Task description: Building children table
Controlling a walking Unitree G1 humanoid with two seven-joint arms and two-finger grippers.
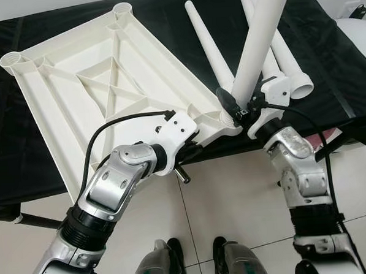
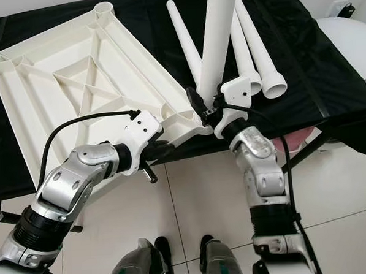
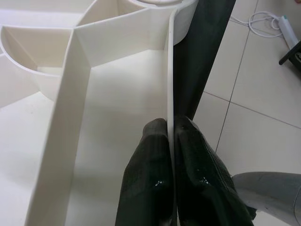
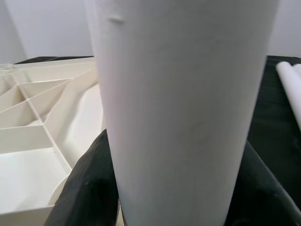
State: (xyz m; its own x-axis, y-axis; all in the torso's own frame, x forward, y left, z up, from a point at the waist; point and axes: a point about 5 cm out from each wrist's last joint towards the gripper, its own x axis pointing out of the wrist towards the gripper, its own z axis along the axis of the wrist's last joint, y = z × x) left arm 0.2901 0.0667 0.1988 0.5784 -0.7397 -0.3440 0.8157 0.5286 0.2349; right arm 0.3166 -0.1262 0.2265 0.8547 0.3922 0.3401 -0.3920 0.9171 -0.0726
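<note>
The white tabletop (image 1: 101,92) is lying upside down, ribs up, on the black-draped surface (image 1: 326,56), its near corner just inside the surface's edge. The left pincer (image 3: 171,141) is clamping the thin rim of the tabletop between its two fingers, just short of that near corner, steadying it. The right pincer (image 1: 243,106) is grasping a white leg (image 1: 258,41) low on its shaft and holding it tilted over the near corner socket (image 1: 226,117); the leg's lower end is sitting at or in that socket, though whether it is fully seated cannot be told. Three more legs (image 1: 277,58) are lying loose on the surface just beyond, near the tabletop's right edge. The far socket (image 1: 122,6) and the left socket (image 1: 12,60) are standing open with nothing in them. So the build appears to be at its first leg: one is being fitted, and three are still to be placed before the table can be turned upright.
</note>
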